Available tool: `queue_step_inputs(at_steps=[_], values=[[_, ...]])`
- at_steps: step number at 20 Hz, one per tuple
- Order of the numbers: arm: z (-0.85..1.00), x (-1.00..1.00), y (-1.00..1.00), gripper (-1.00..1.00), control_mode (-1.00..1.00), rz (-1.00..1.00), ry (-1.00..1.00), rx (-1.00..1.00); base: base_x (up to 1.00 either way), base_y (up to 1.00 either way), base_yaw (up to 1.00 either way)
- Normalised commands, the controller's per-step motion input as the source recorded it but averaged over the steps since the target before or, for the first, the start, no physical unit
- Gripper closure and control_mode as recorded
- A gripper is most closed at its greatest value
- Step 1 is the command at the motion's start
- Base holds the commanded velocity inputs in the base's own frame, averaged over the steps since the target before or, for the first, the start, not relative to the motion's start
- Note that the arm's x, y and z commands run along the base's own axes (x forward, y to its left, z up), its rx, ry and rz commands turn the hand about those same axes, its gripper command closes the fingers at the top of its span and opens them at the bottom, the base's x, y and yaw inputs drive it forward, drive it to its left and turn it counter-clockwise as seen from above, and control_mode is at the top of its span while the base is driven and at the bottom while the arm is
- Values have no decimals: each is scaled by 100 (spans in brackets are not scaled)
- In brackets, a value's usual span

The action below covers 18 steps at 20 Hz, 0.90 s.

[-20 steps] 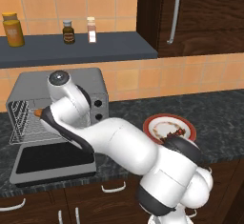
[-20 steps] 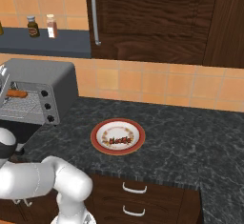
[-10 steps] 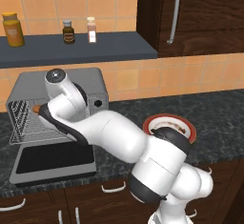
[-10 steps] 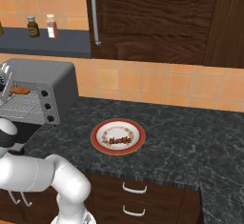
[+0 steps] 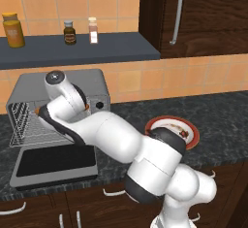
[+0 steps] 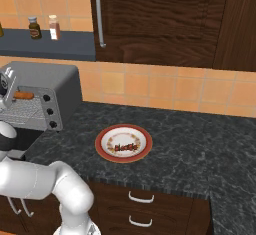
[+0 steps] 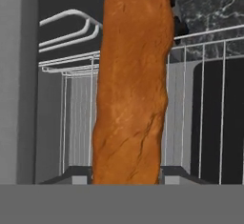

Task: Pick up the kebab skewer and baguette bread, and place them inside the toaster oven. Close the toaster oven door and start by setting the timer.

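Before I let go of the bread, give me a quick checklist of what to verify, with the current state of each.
1. Baguette bread over the wire rack inside the toaster oven: ok, rack bars show behind it in the hand view.
2. Gripper closed on the bread: ok, the loaf sits between the fingertips in the hand view.
3. Toaster oven door fully down, out of the way: ok.
4. Bread resting on the rack, not hanging above it: cannot tell.
5. Kebab skewer ready for the next pick: ok, lying on the plate on the counter.
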Motion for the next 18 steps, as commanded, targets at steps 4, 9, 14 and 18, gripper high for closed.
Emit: queue_step_inputs(at_steps=[4,9,14,18], values=[[-23,8,1,100,-100,-3,0,0,0,0,0],[0,29,0,100,-100,-2,0,0,0,0,0],[-6,36,0,-100,-100,0,-1,0,0,0,0],[-24,14,0,-100,-100,0,0,0,0,0,0]])
